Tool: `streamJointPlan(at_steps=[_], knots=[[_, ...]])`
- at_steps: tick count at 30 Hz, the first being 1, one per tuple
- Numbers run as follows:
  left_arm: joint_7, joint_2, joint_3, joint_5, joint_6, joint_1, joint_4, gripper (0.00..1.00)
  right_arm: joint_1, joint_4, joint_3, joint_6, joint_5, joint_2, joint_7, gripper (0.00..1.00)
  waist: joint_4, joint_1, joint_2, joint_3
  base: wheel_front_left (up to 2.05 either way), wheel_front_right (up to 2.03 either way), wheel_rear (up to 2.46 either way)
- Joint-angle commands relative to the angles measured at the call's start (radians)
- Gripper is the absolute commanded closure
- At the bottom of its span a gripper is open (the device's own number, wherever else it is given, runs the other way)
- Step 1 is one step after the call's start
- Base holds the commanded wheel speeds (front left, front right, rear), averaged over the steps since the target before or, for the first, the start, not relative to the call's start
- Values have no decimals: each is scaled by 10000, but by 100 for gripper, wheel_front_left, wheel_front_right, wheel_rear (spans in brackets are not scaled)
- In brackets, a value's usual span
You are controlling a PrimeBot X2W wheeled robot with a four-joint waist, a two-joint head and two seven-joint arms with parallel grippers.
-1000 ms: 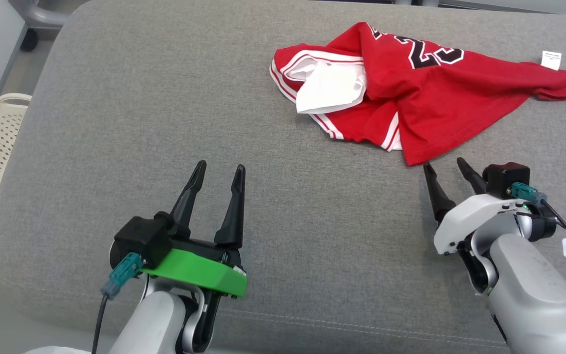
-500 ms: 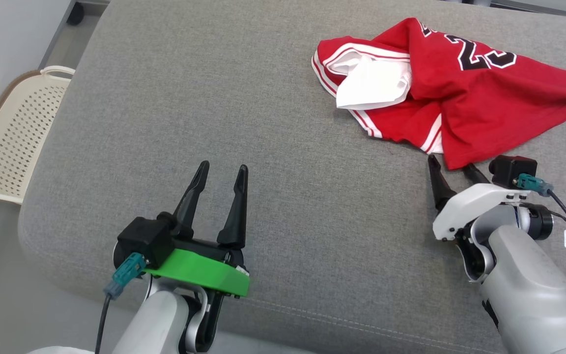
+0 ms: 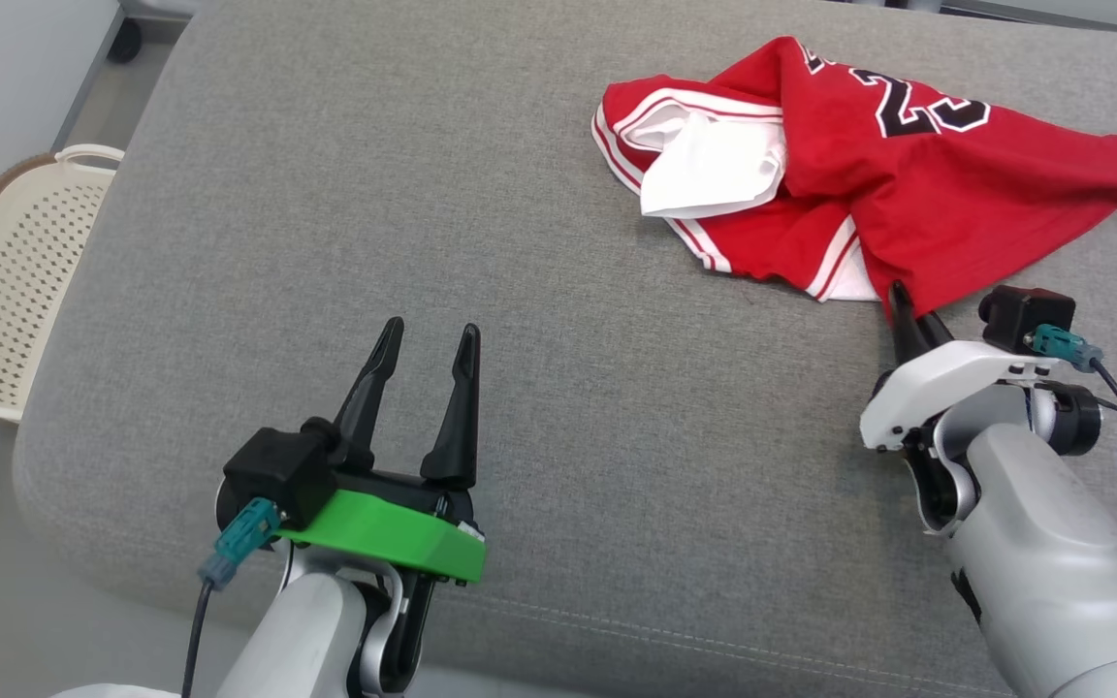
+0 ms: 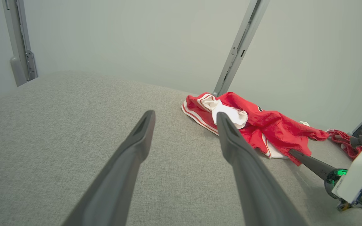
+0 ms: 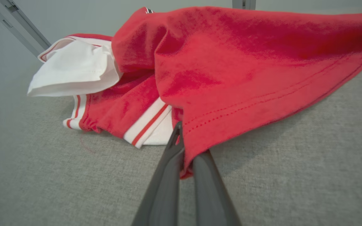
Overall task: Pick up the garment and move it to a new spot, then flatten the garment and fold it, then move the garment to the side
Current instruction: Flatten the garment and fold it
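The garment (image 3: 917,184), a red jersey with white sleeve panels, striped trim and a black 23, lies crumpled at the far right of the grey cushion (image 3: 403,194). My right gripper (image 3: 901,302) is shut on its nearest pointed hem corner. In the right wrist view the red hem (image 5: 231,72) is pinched between the closed fingers of the right gripper (image 5: 185,147). My left gripper (image 3: 428,334) stands open over bare cushion at the lower left, well apart from the jersey. The left wrist view shows the left gripper (image 4: 184,115) spread wide, with the garment (image 4: 262,128) beyond.
A cream perforated basket (image 3: 6,291) stands on the floor off the cushion's left edge. A small darker red cloth (image 4: 341,141) lies past the jersey at the right. Grey metal posts (image 4: 240,47) rise behind the cushion against a pale wall.
My right gripper went forward to the jersey's near corner and shut on it. The head camera shifted. The left gripper stayed open and still.
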Motion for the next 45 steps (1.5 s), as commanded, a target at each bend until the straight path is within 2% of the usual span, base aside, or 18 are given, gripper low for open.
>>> streamJointPlan(at_steps=[1,6,12,17,20,29,31,37,39,45], knots=[[-58,32,8,-31,2,54,10,0,146,-232,117,-4,205,120,-77,100,-198,0,0,-110,0,0,0],[-63,92,-2,-76,6,248,37,0,752,-1577,966,-4,1252,251,336,100,-766,0,0,-390,0,0,0],[-31,146,-30,-108,39,416,49,0,1908,-3970,1300,-4,2266,-473,1144,100,-1556,0,0,-776,0,0,0],[7,195,-67,-144,72,533,19,0,3165,-5776,538,-2,2816,-1069,2223,100,-2097,0,0,-1004,0,0,0],[32,199,-93,-150,73,572,9,0,3620,-6313,77,-2,2979,-1179,2722,100,-2263,0,0,-1037,0,0,0],[48,219,-178,-163,96,645,12,0,5428,-8898,-984,-2,3544,-1617,5518,100,-2544,0,0,-1082,0,0,0],[39,254,-175,-185,89,636,-16,0,5879,-9547,-1574,-2,3578,-1668,6258,100,-2571,0,0,-1048,0,0,0],[37,285,-181,-188,109,480,-39,0,6356,-9571,-2920,-2,3933,-1779,8206,100,-2504,0,0,-901,0,0,0],[37,288,-181,-196,109,419,-38,0,6207,-9211,-3193,-2,3773,-1917,8731,100,-2479,0,0,-825,0,0,0],[52,326,-165,-199,135,193,-54,0,5039,-7265,-3479,-2,3521,-1623,9754,100,-2426,0,0,-583,0,0,0]])
